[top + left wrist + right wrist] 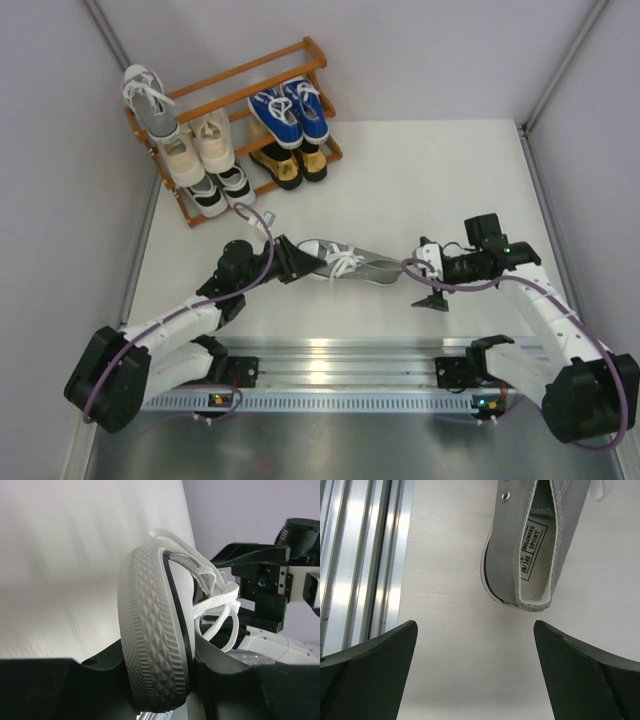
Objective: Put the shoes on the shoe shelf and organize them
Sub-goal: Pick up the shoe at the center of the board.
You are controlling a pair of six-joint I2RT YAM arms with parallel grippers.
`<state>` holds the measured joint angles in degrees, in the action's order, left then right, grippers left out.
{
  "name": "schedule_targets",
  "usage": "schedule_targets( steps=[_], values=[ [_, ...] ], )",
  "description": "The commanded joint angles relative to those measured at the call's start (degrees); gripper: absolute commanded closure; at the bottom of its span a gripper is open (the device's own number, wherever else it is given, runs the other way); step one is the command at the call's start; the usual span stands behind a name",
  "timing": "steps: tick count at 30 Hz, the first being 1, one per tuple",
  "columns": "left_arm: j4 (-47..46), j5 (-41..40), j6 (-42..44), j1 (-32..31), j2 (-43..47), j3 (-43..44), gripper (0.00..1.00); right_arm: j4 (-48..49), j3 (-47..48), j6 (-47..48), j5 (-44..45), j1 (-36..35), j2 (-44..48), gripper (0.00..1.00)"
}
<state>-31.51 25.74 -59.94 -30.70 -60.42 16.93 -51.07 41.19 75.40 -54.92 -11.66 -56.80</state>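
Orange-brown slatted wooden shoe shelf (290,55): standing far left on white bench (430,180), its pairs (290,112) partly overlapping. Left end effector (296,259): clamping and hiding the toe of a grey canvas sneaker with white laces (352,266), mid-bench. Right end effector (429,276): gaping wide beside the heel, not touching.

"BOLONEKE SPORT", "38/240" on insole (540,575) of grey sneaker (506,555)
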Motion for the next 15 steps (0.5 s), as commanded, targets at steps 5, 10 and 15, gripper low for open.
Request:
schedule_targets(
  steps=[5,10,15],
  values=[
    [1.4,4.9,1.4,0.3,6.6,3.1,1.00,10.5,2.1,-1.6,-12.8,1.6,-3.3,0.01],
    [-0.4,4.9,-0.5,0.3,7.0,3.3,1.00,15.6,1.4,-9.0,-9.1,-4.3,-3.6,0.00],
    [-0.4,5.1,-1.3,0.3,7.2,5.3,1.00,17.6,1.9,-16.0,-6.3,-10.7,-4.9,0.01]
  ],
)
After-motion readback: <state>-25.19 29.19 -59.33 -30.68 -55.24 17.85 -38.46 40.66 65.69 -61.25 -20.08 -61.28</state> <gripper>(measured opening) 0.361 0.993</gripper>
